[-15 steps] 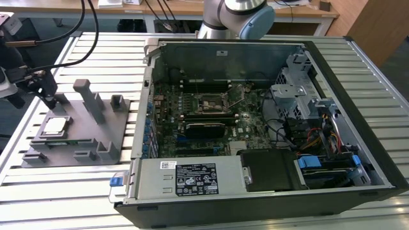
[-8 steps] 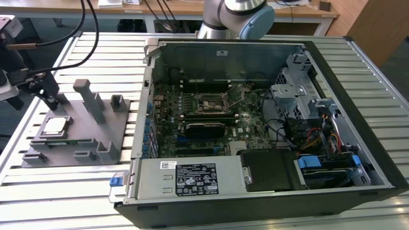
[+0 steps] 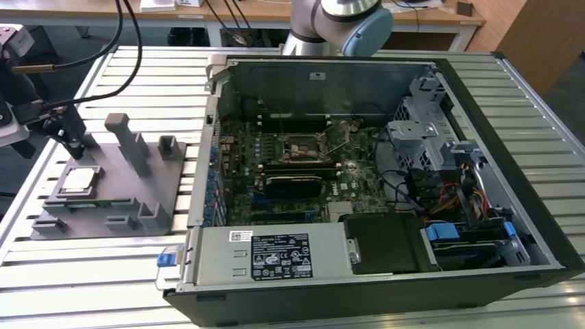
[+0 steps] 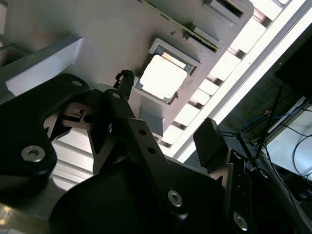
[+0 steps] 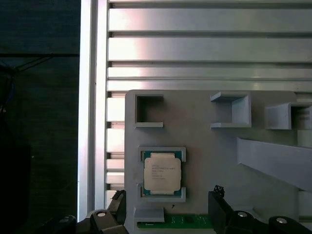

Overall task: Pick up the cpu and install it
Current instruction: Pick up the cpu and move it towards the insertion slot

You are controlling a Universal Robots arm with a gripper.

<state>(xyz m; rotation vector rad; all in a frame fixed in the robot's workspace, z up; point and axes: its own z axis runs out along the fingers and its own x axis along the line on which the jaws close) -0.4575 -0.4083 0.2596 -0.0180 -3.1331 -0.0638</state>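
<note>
While cpu (image 5: 162, 174) sits in fixture (image 5: 204, 146) pocket, end effector (image 3: 76, 145) hovers above, open, empty.

Cpu (image 5: 162, 171) print seemingly unreadable

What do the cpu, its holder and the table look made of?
The cpu: silver-grey metal lid with a dull sheen, green board showing at its edge. The fixture holding it: matte grey, probably plastic, no shine. The table: aluminium-looking slats with bright reflections.
</note>
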